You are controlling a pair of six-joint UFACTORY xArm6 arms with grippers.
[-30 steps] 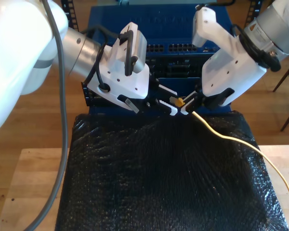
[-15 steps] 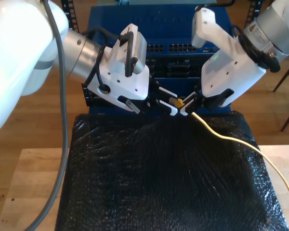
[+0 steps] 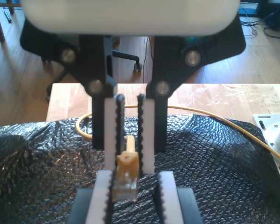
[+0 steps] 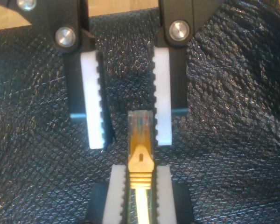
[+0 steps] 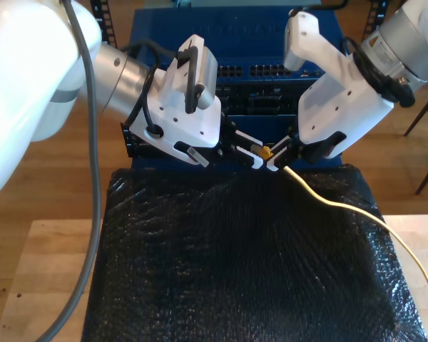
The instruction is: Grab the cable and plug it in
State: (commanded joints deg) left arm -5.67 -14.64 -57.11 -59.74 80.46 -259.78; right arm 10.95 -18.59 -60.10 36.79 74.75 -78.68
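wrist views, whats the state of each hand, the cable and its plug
my first hand: open, fingers either side of the plug, not clamped
my second hand: shut on the cable just behind the plug
cable: held, trailing over the black wrap
plug: not plugged in

Glossy black bubble wrap [image 5: 235,263]; translucent plastic plug [image 4: 140,123]; matt wood table [image 5: 46,278].

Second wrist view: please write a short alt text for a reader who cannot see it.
My second gripper is shut on the yellow cable just behind its clear plug. The plug tip sits between the open white pads of my first gripper, over black bubble wrap.
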